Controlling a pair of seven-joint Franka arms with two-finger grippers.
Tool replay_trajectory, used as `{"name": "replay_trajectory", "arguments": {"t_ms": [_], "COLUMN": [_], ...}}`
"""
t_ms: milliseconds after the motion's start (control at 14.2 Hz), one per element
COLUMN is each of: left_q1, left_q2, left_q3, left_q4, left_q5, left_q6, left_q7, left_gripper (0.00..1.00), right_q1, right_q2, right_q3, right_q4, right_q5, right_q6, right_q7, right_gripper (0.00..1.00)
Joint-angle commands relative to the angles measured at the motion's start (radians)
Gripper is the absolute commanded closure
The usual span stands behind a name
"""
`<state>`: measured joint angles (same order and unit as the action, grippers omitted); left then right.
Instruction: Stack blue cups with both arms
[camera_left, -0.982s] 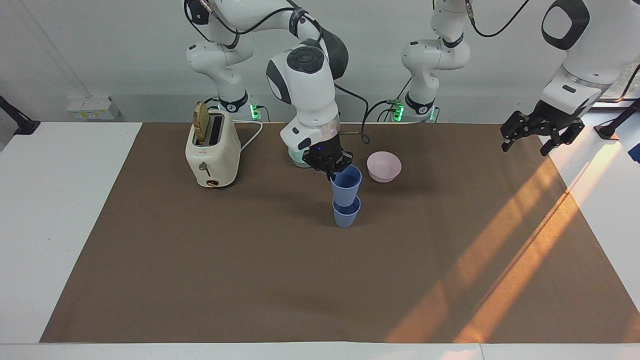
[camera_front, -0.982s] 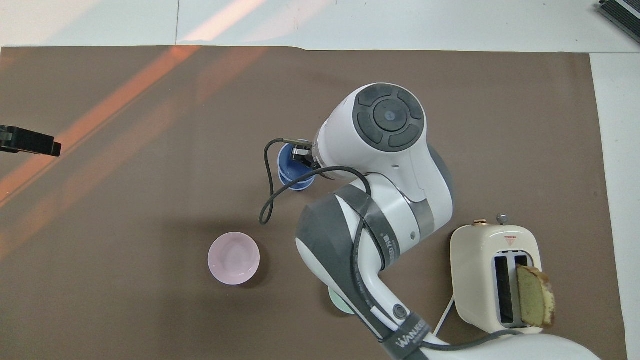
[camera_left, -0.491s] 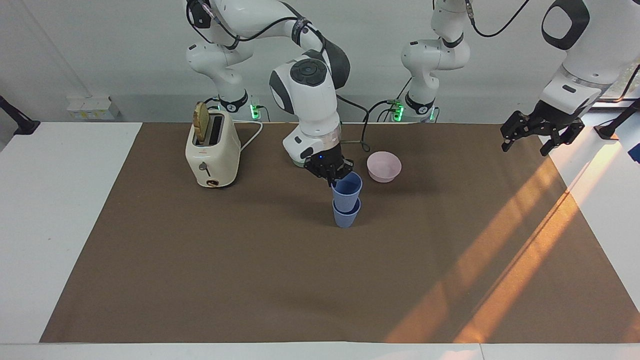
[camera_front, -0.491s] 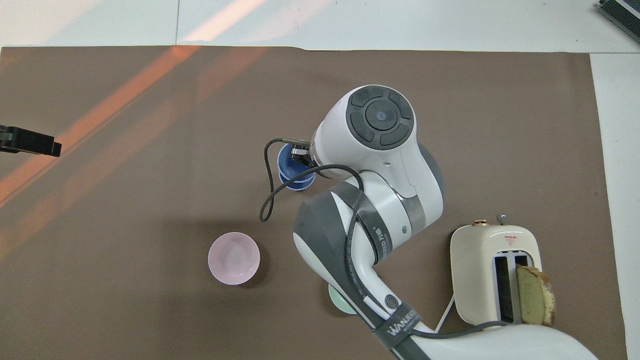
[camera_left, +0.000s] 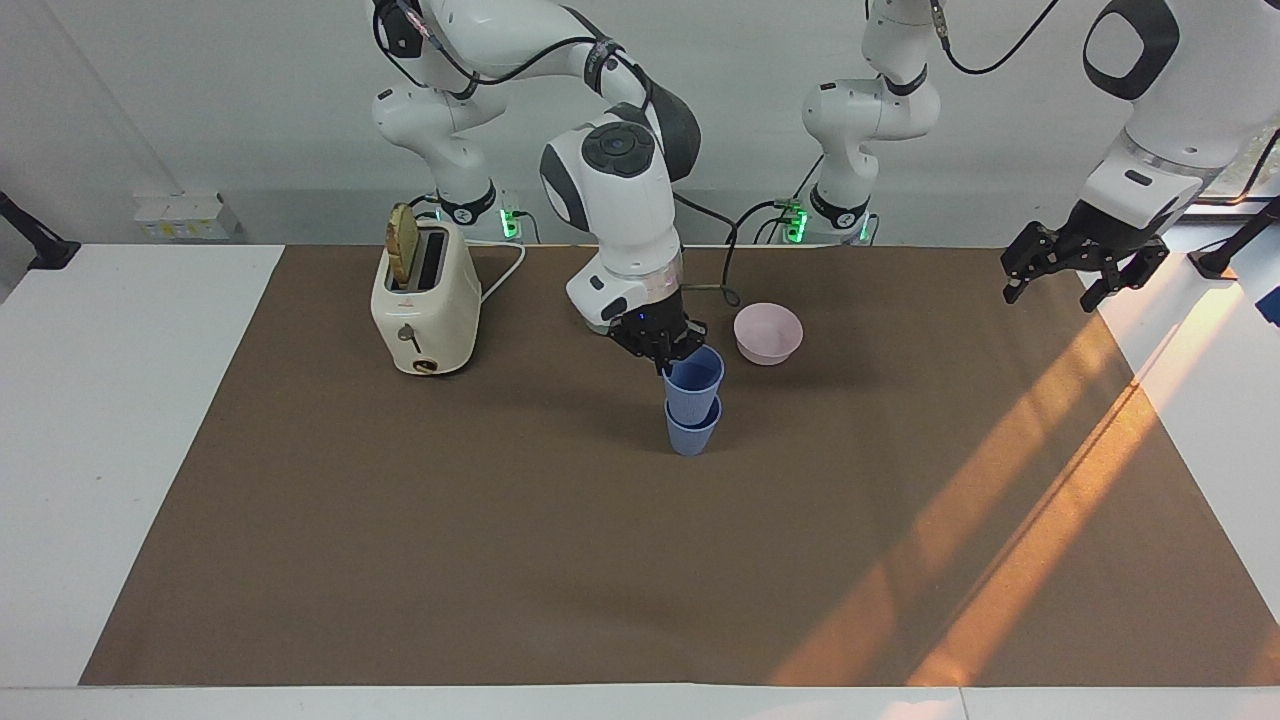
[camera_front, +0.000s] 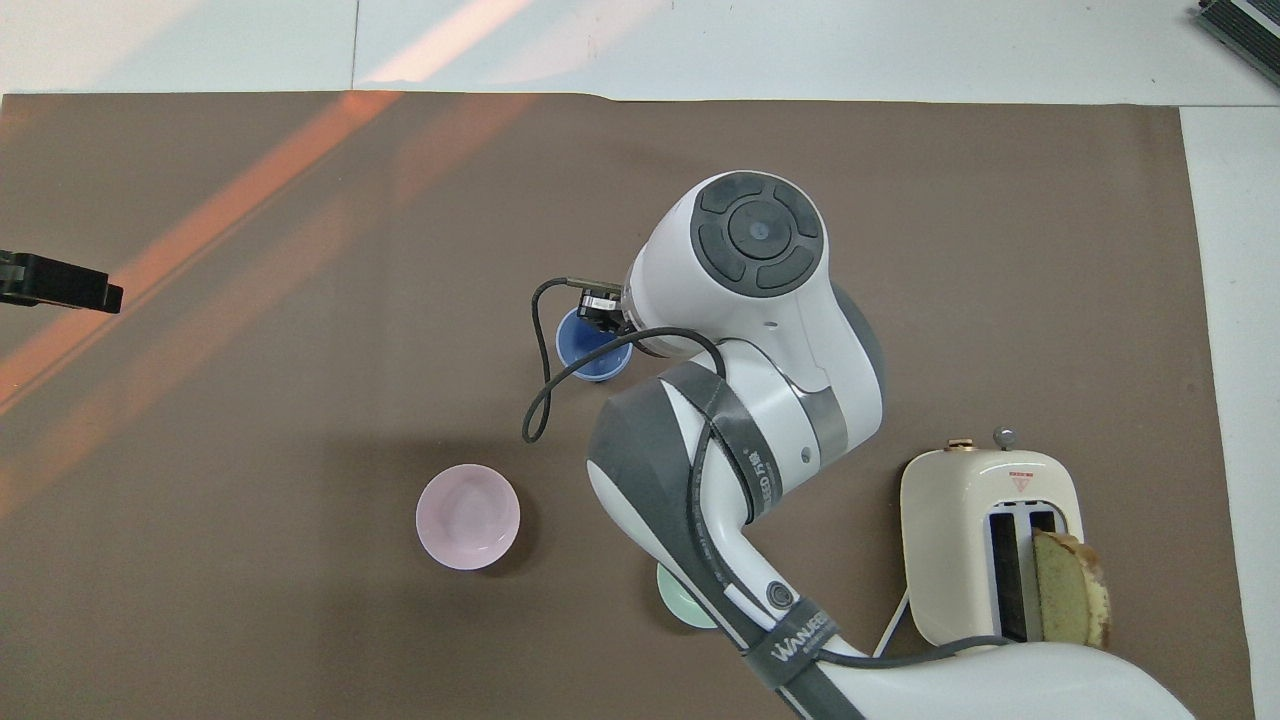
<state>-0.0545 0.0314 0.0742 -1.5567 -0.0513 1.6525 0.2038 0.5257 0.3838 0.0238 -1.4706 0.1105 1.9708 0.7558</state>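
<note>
Because one blue cup now sits nested in the other blue cup farther from the robots than the pink bowl, the right end effector remains at its rim, grip state unclear, while the left end effector waits open, well apart.

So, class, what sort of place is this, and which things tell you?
Probably a robotics lab set up as a mock kitchen: two white arms mounted at a table covered by a brown mat, with a toaster, pink bowl and stacked blue cups as props.
</note>
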Motion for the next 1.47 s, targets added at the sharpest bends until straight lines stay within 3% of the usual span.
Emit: {"name": "replay_trajectory", "arguments": {"t_ms": [0, 351, 561, 842, 1053, 1404], "left_q1": [0.015, 0.015, 0.015, 0.015, 0.015, 0.015], "left_q2": [0.007, 0.007, 0.007, 0.007, 0.007, 0.007], "left_q3": [-0.011, -0.011, -0.011, -0.011, -0.011, -0.011], "left_q4": [0.023, 0.023, 0.023, 0.023, 0.023, 0.023], "left_q5": [0.015, 0.015, 0.015, 0.015, 0.015, 0.015], "left_q6": [-0.023, -0.023, -0.023, -0.023, -0.025, -0.025], "left_q7": [0.003, 0.003, 0.003, 0.003, 0.003, 0.003], "left_gripper": [0.00, 0.00, 0.00, 0.00, 0.00, 0.00], "right_q1": [-0.010, -0.165, -0.292, -0.423, -0.472, -0.521], "right_q2": [-0.006, -0.129, -0.198, -0.241, -0.307, -0.332], "right_q3": [-0.002, -0.015, -0.025, -0.027, -0.032, -0.038], "right_q4": [-0.008, 0.003, 0.022, 0.117, 0.110, 0.082], "right_q5": [-0.015, -0.022, -0.026, -0.127, -0.172, -0.123], "right_q6": [-0.013, -0.192, -0.334, -0.559, -0.583, -0.567], "right_q7": [0.014, -0.038, -0.246, -0.597, -0.696, -0.699], "right_gripper": [0.00, 0.00, 0.00, 0.00, 0.00, 0.00]}}
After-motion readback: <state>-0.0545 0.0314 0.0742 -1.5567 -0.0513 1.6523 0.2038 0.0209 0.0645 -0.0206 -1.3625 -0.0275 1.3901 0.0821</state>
